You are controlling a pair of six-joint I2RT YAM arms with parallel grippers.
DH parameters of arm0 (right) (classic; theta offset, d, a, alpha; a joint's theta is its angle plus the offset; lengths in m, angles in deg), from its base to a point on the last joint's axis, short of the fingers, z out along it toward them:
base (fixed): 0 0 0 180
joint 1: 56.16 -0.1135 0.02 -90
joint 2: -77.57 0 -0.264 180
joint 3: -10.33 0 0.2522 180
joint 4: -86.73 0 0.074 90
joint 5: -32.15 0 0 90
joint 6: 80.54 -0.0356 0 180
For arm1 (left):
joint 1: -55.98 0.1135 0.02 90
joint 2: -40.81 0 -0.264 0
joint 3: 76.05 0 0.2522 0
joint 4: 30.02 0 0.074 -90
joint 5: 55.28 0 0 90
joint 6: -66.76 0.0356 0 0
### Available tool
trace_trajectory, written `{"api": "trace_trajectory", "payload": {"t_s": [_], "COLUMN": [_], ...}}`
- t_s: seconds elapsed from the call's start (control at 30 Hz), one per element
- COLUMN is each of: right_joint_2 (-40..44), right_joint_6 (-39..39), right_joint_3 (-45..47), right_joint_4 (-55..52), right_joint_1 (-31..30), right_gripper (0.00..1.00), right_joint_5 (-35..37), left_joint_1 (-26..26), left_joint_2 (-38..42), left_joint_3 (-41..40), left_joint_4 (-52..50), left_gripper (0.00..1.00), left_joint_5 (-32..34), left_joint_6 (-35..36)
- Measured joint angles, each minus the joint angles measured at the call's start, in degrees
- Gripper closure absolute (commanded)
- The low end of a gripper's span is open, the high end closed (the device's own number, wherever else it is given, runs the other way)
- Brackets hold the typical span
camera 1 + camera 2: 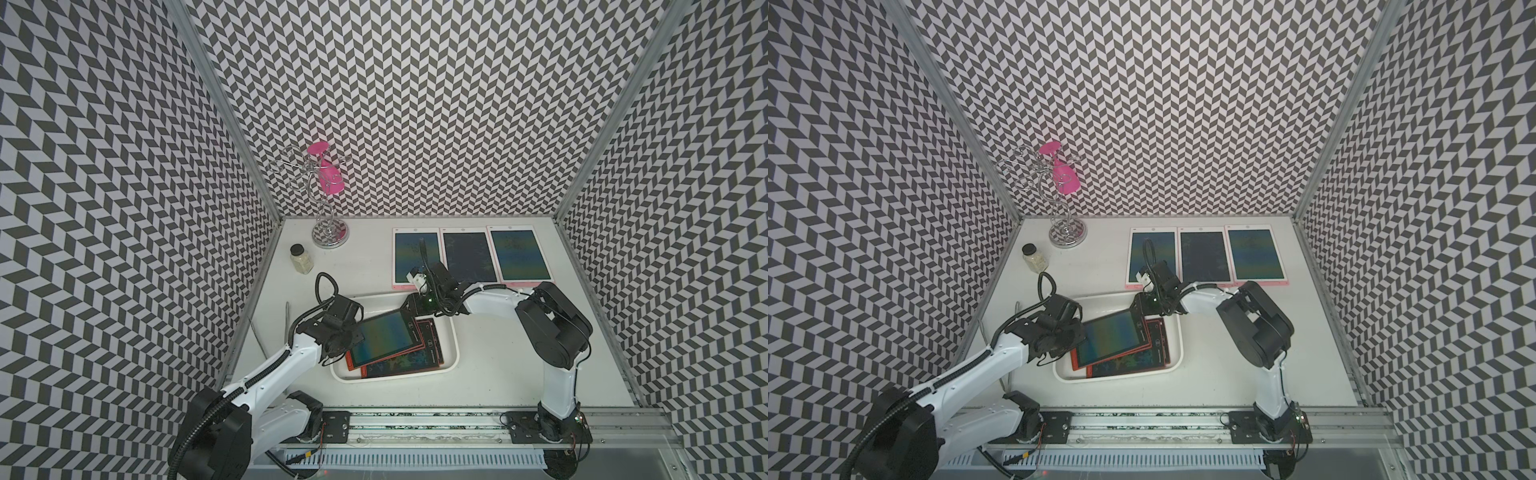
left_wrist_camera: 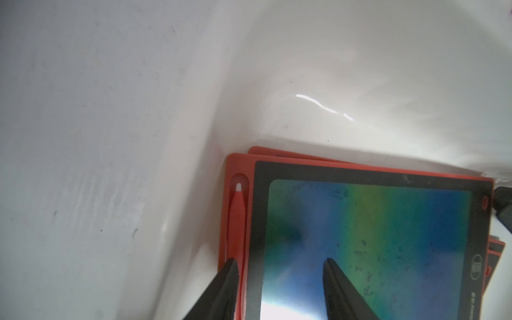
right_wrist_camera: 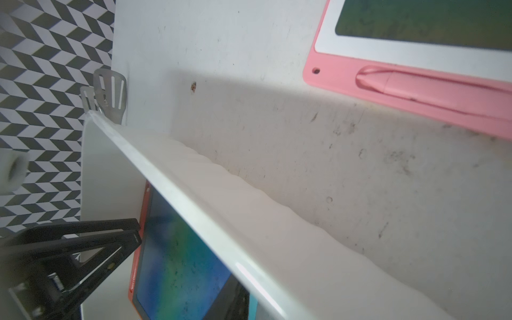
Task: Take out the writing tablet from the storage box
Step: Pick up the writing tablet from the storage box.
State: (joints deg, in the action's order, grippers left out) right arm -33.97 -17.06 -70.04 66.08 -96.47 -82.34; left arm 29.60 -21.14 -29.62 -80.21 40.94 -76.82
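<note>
Your storage box (image 1: 452, 345), a shallow white tray, holds a stack of red-framed tablets (image 1: 399, 369); the top writing tablet (image 1: 382, 336) lies skewed across them, screen up.

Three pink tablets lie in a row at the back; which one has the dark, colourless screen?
The middle pink tablet: its screen is nearly black, while the outer pink tablets on either side show blue-green-yellow bands.

Chevron walls (image 1: 415, 104) (black-and-white), white table (image 1: 490, 374)
</note>
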Motion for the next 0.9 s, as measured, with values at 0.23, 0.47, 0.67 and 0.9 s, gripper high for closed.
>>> {"api": "trace_trajectory", "payload": {"t_s": [0.23,0.47,0.67,0.9], "right_joint_2": [-0.33,-0.33,-1.09,-1.25], "right_joint_6": [-0.02,0.04,0.31,0.48], "right_joint_3": [-0.02,-0.52,-0.63,-0.66], "right_joint_4": [0.15,1.05,1.03,1.07], "right_joint_1": [0.0,0.02,0.02,0.11], "right_gripper": [0.63,0.62,0.62,0.63], "right_joint_5": [-0.46,-0.92,-1.18,-1.86], "left_joint_1": [-2.38,-3.93,-4.11,-4.17], "left_joint_2": [0.68,-2.58,2.1,2.99], "left_joint_3": [0.07,1.38,3.08,2.36], "left_joint_4": [-2.78,-4.85,-10.1,-10.51], "left_gripper": [0.49,0.47,0.46,0.46], "left_joint_5": [1.95,3.37,4.72,4.15], "left_joint_6": [-1.88,-3.37,-5.4,-6.54]}}
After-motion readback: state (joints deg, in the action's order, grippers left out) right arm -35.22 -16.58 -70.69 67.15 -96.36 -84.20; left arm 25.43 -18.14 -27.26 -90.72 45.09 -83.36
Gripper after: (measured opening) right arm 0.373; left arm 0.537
